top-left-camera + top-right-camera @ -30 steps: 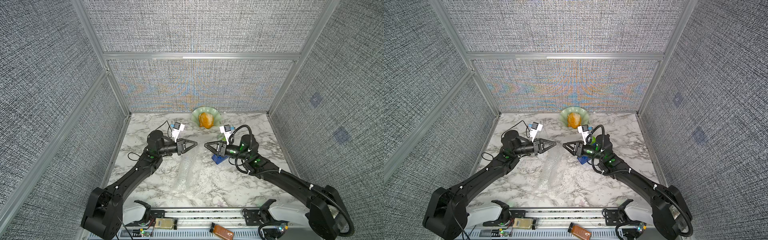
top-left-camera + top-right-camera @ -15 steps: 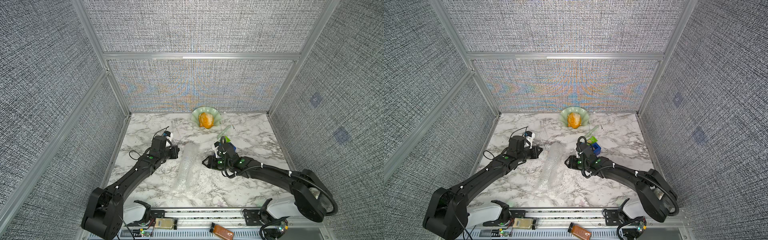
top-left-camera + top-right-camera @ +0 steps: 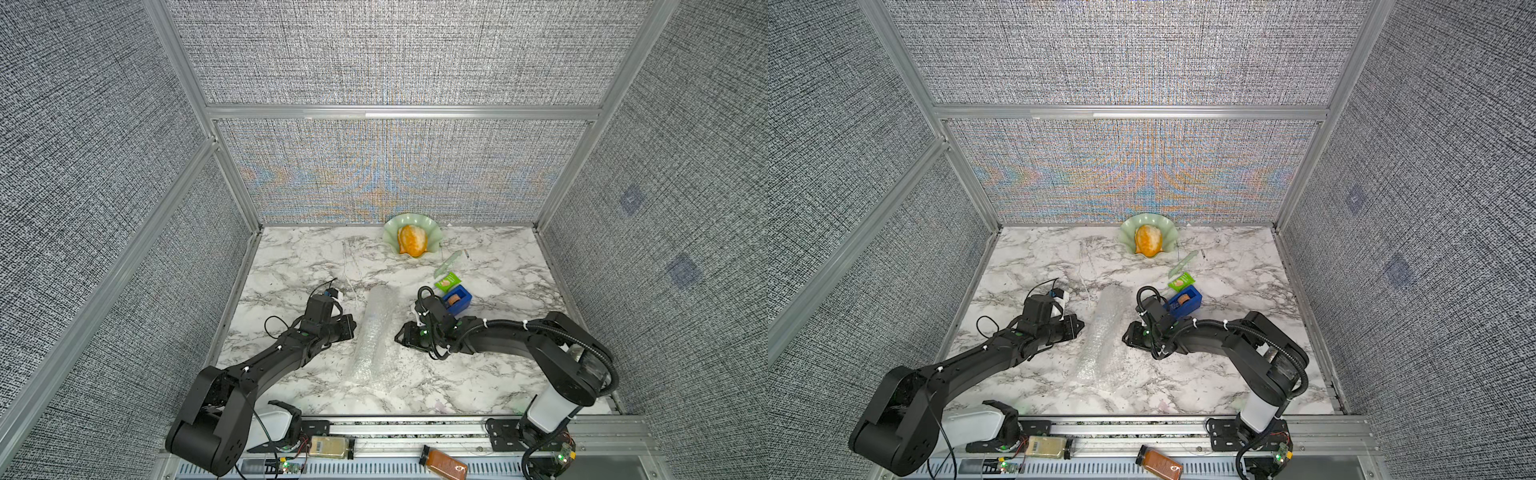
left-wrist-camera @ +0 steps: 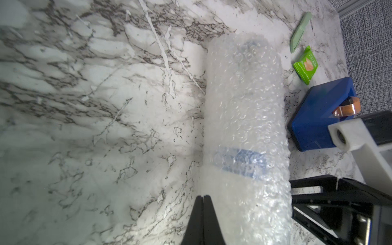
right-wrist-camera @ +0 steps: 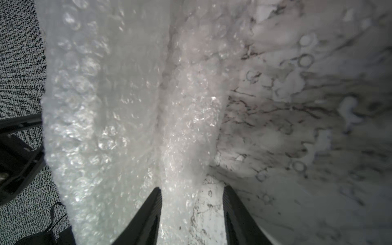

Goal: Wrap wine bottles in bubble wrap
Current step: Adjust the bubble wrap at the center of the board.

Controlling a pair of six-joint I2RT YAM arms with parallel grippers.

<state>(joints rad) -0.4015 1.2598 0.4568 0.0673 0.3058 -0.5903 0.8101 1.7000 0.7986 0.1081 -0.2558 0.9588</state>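
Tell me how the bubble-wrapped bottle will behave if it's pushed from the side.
The wrapped bottle lies as a round cylinder on the smooth table, so it would probably roll. The bubble wrap looks soft, with no tape visible; its loose flap likely unfurls. The bottle inside probably adds weight.

Left arm, right arm: both low, stretched forward, wrists turned inward, facing. Left end effector: fingertips pressed together. Right end effector: fingers apart, clear gap.
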